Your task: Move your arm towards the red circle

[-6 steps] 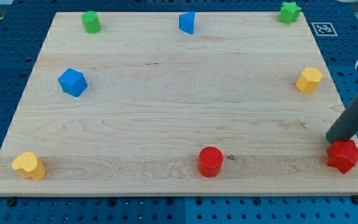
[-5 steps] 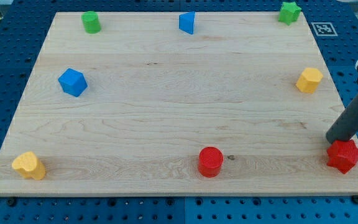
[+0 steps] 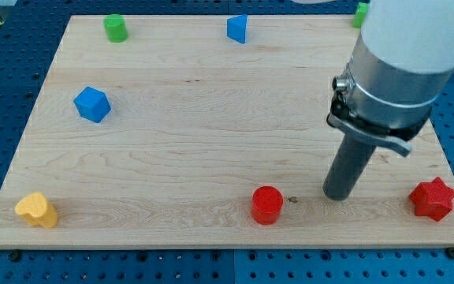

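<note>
The red circle [image 3: 267,204] is a short red cylinder near the bottom edge of the wooden board [image 3: 211,134], a little right of the middle. My tip [image 3: 336,195] rests on the board to the right of the red circle, about one block's width away, not touching it. The red star [image 3: 433,199] lies farther right near the board's bottom right corner.
A yellow block [image 3: 36,210] sits at the bottom left, a blue block [image 3: 92,104] at the left, a green cylinder [image 3: 116,28] at the top left, a blue block [image 3: 237,28] at the top middle. A green block [image 3: 360,13] at the top right is partly hidden by my arm.
My tip has moved left from beside the red star towards the red circle. My arm now hides the yellow block at the right. The red star has shifted slightly.
</note>
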Available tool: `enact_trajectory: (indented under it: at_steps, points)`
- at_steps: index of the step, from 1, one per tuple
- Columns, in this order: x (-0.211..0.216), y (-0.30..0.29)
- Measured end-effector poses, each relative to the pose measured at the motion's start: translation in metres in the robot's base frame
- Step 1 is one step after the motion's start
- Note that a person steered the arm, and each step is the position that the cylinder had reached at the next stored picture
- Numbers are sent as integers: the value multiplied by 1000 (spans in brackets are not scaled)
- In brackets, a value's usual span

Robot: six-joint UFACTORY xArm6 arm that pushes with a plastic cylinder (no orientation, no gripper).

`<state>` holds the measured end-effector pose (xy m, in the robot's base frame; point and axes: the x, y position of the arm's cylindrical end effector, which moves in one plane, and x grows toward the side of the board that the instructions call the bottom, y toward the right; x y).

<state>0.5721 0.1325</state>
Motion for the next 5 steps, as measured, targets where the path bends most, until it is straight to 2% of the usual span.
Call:
enact_trajectory:
  at_steps: [1,5]
  points:
    - [38,0]
    - [46,-31]
